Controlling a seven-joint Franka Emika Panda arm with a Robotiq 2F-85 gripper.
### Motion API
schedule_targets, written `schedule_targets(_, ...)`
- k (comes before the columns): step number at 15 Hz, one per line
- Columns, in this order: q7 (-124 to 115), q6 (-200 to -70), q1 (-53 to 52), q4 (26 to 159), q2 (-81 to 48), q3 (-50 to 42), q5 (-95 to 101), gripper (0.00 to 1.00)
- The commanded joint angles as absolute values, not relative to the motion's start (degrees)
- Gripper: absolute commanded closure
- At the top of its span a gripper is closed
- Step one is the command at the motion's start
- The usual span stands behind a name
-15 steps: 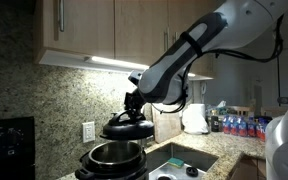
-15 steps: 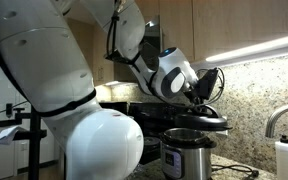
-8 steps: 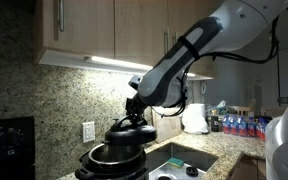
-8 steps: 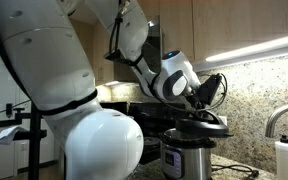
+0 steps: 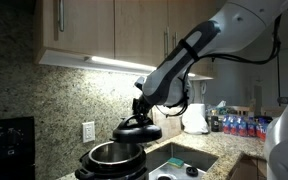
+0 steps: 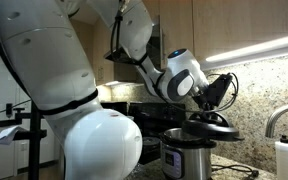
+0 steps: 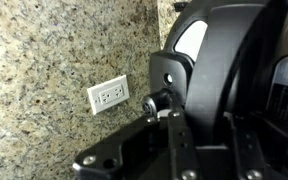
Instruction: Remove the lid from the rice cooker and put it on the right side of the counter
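Lid (image 5: 139, 130) held clear of the pot
My jaws are clamped on its top handle; it hangs just above the open rice cooker (image 5: 109, 160), near the counter (image 5: 209, 155)'s back edge.

This is a kitchen, by the look of it a home one. The rice cooker (image 5: 112, 160) stands on a speckled granite counter (image 5: 209, 152), and the same stone runs up the backsplash (image 5: 24, 95) behind it. Above the rice cooker hang wooden cabinets (image 5: 84, 25) with a lit strip light (image 5: 109, 63) beneath them. A steel sink (image 5: 179, 165) is set into the counter just beside the rice cooker, with a curved faucet (image 6: 277, 118) and a white bottle (image 6: 284, 160) near it. A white wall outlet (image 5: 88, 130) sits in the stone behind the rice cooker. The black box (image 5: 6, 145) on the rice cooker's side away from the sink may be a stove or microwave.
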State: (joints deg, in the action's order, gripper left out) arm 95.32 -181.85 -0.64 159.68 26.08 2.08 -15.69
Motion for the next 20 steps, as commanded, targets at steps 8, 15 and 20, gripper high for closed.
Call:
schedule_targets(8, 95.02, -181.66, 5.54, 159.68, 29.74, 0.75, -18.01, 0.98)
schedule_targets(15, 95.23, -181.82, 8.93, 159.68, 30.46, -2.43, -20.79, 0.98)
schedule_targets(20, 95.09, -181.81, 13.69, 159.68, 30.45, -2.88, -22.20, 0.98)
